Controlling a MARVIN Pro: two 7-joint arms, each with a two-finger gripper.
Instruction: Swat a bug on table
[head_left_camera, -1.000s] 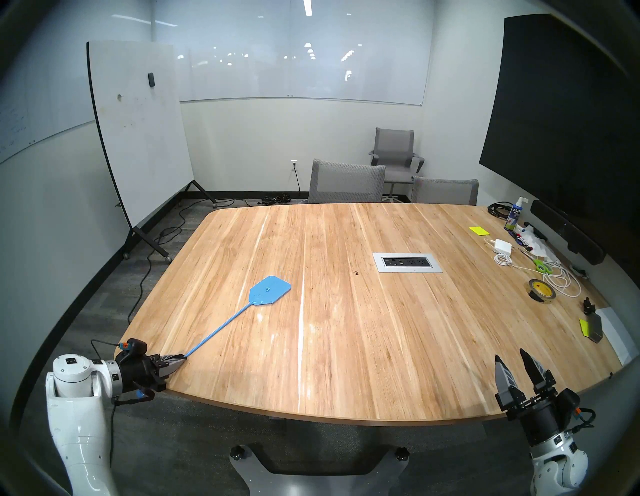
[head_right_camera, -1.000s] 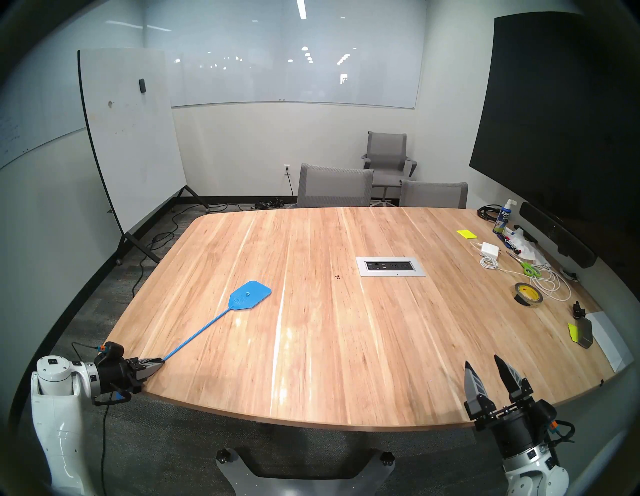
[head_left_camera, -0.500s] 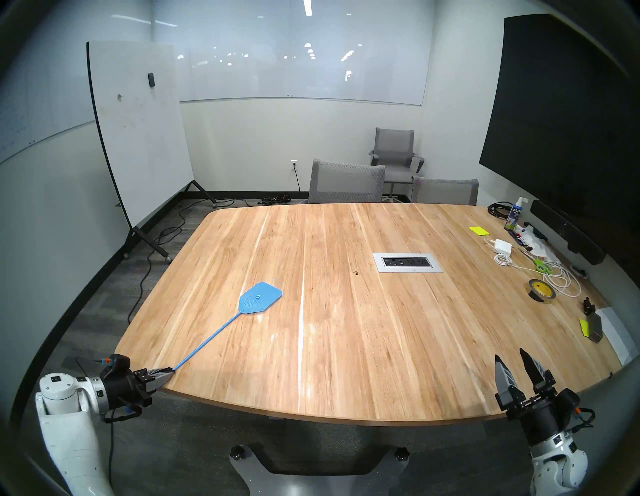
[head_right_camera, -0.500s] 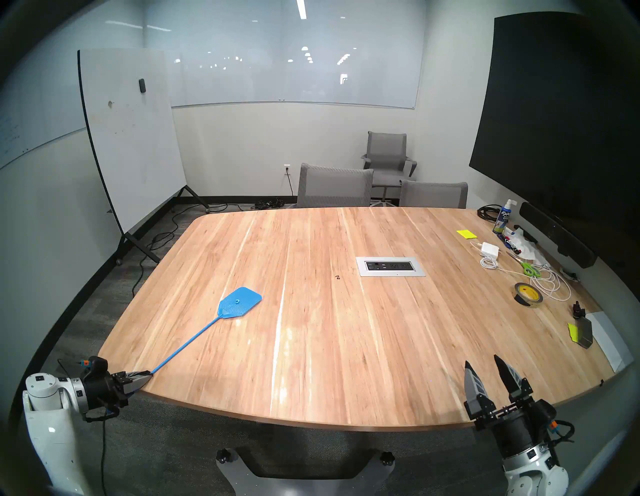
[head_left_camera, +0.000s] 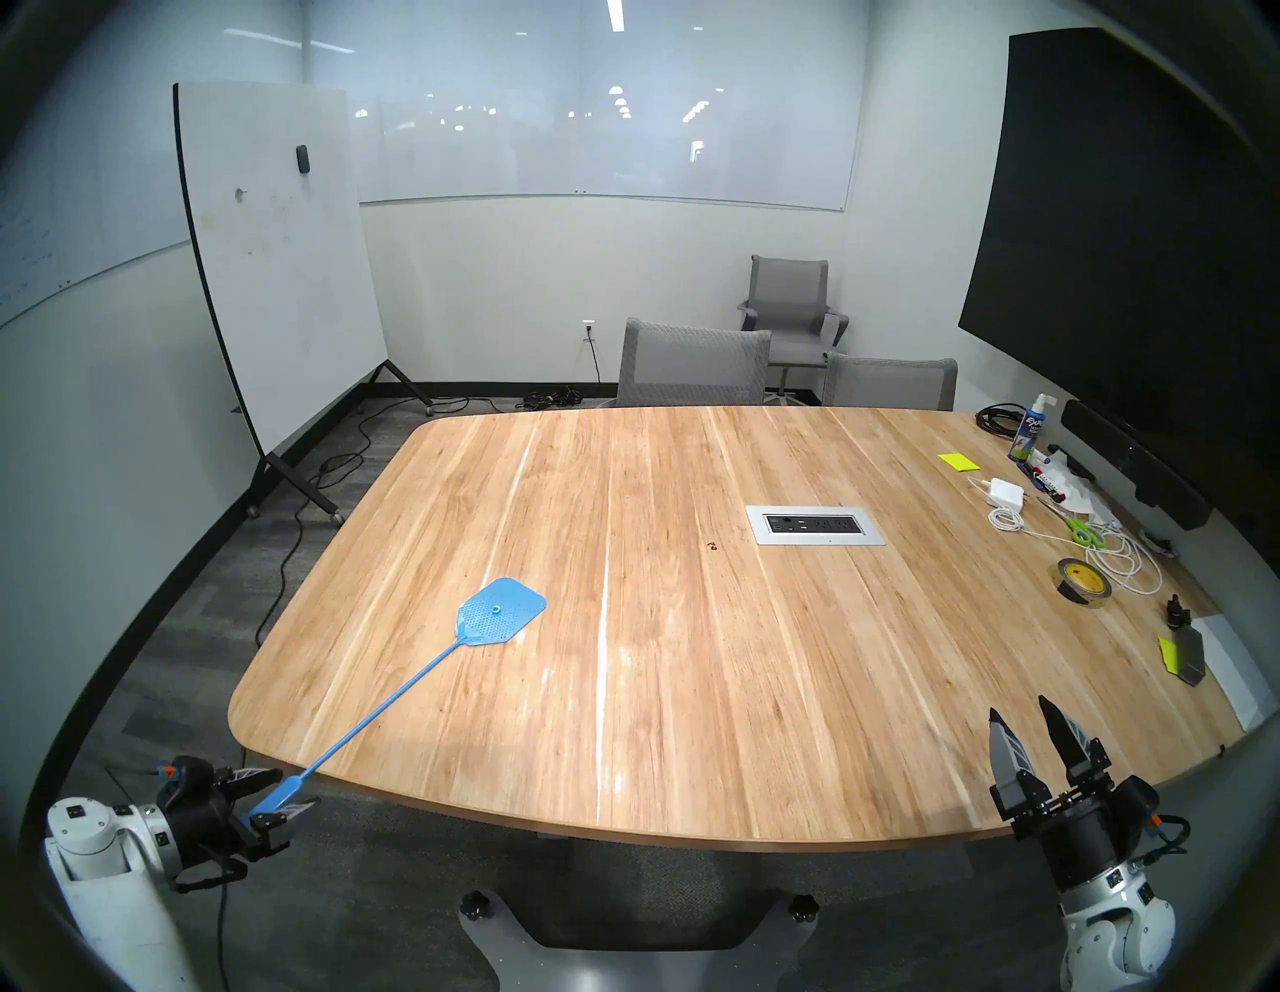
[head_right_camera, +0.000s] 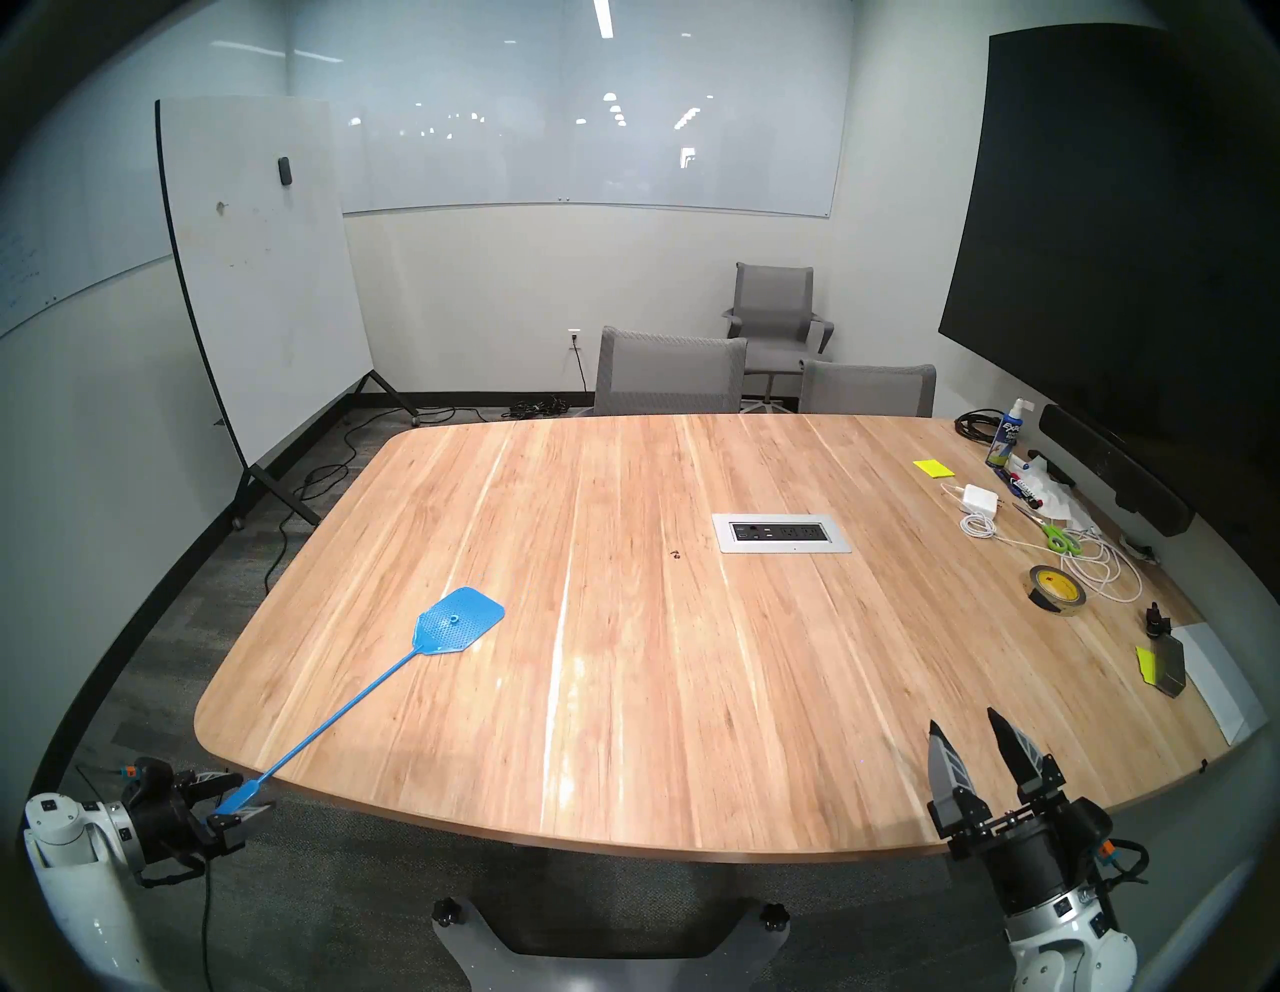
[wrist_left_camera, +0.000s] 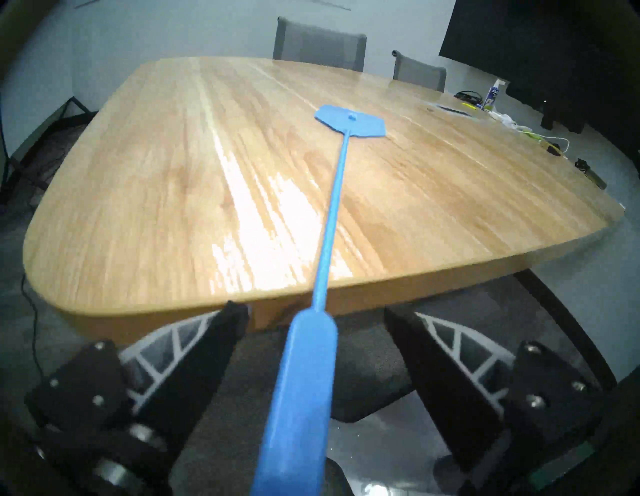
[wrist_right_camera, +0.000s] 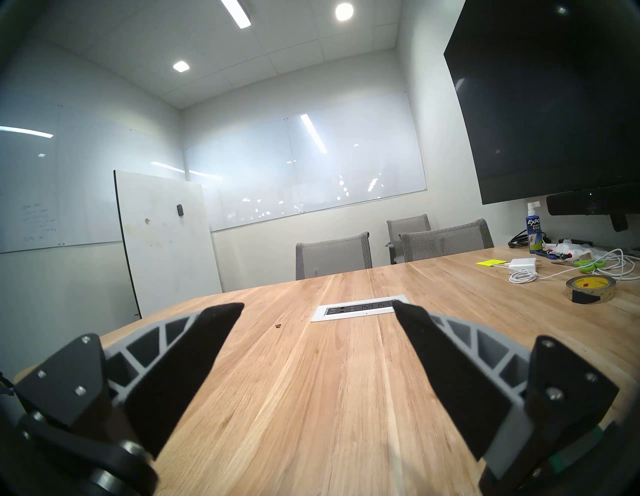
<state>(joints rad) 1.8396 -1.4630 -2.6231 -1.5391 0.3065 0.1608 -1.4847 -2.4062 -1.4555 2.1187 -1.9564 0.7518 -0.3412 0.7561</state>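
Note:
The bug (head_left_camera: 711, 546) (head_right_camera: 675, 553) (wrist_right_camera: 278, 326) is a tiny dark speck on the wood table (head_left_camera: 692, 693), just left of the inset outlet panel. A blue fly swatter (head_left_camera: 502, 612) (head_right_camera: 459, 621) (wrist_left_camera: 349, 125) lies flat on the near-left part of the table, well short of the bug, its grip sticking out past the table edge. My left gripper (head_left_camera: 296, 786) (head_right_camera: 251, 792) (wrist_left_camera: 316, 310) hangs off that edge, open, its fingers spread on either side of the grip without touching it. At the near right, my right gripper (head_left_camera: 1020, 710) (head_right_camera: 963, 719) (wrist_right_camera: 317, 305) is open and empty.
A grey outlet panel (head_left_camera: 815, 525) is set into the table's middle. Along the right side lie a tape roll (head_left_camera: 1084, 584), green scissors (head_left_camera: 1084, 532), white cables, a charger, a spray bottle (head_left_camera: 1032, 429) and a black knob (head_left_camera: 1175, 611). Chairs stand behind the far edge.
My left gripper drew back off the table's near-left corner, dragging the swatter toward me, then opened and let go of the handle. The right arm stayed put.

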